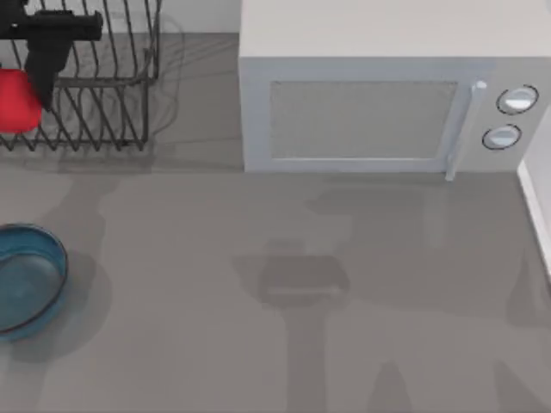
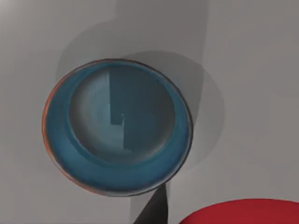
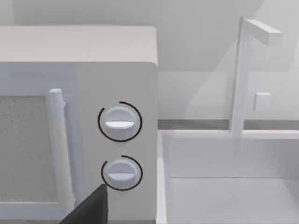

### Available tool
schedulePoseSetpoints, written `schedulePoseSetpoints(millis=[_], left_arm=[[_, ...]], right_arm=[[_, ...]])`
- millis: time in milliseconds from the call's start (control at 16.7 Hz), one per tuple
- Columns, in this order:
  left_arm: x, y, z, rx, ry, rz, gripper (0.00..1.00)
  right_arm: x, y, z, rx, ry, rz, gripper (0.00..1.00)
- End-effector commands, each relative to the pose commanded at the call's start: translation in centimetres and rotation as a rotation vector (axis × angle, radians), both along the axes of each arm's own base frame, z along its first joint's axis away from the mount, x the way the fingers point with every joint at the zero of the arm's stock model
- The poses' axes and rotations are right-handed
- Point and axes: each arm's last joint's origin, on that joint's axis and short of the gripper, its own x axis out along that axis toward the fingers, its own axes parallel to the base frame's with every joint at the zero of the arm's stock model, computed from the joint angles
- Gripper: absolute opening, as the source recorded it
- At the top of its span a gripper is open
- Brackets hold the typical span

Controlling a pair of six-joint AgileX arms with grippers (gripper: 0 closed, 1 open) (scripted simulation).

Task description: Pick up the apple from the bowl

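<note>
Apple (image 1: 15,101) first: the red ball hangs at the table's far left, clamped in the left gripper (image 1: 34,86), well apart from the bowl (image 1: 39,292) and over the front of the wire dish rack (image 1: 112,95). Nearer, the teal-blue bowl (darker at the rim) sits with nothing in it at the left edge of the grey table (image 1: 301,344). Farther back stands a white microwave (image 1: 370,112), its two round knobs (image 3: 119,122) facing the right gripper, whose fingers I cannot tell apart or together.
</note>
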Motion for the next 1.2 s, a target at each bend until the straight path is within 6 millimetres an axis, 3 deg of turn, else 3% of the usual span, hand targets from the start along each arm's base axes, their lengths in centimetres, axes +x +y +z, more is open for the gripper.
schedulePoseSetpoints(millis=[240,420,540,900,1200], left_arm=[[2.1,-11.1,-4.3,-0.011,0.022,-0.001,0.00],[2.1,-16.2,-6.8,-0.016,0.029,0.000,0.00],[2.0,-17.1,-7.3,-0.018,0.028,0.000,0.00],[2.2,-17.1,-8.1,-0.018,0.029,-0.002,0.00],[2.3,-17.4,-13.7,-0.013,0.038,-0.009,0.00]], right_arm=[[0.0,0.0,0.0,0.000,0.000,0.000,1.00],[0.0,0.0,0.0,0.000,0.000,0.000,1.00],[0.0,0.0,0.0,0.000,0.000,0.000,1.00],[0.0,0.0,0.0,0.000,0.000,0.000,1.00],[0.0,0.0,0.0,0.000,0.000,0.000,1.00]])
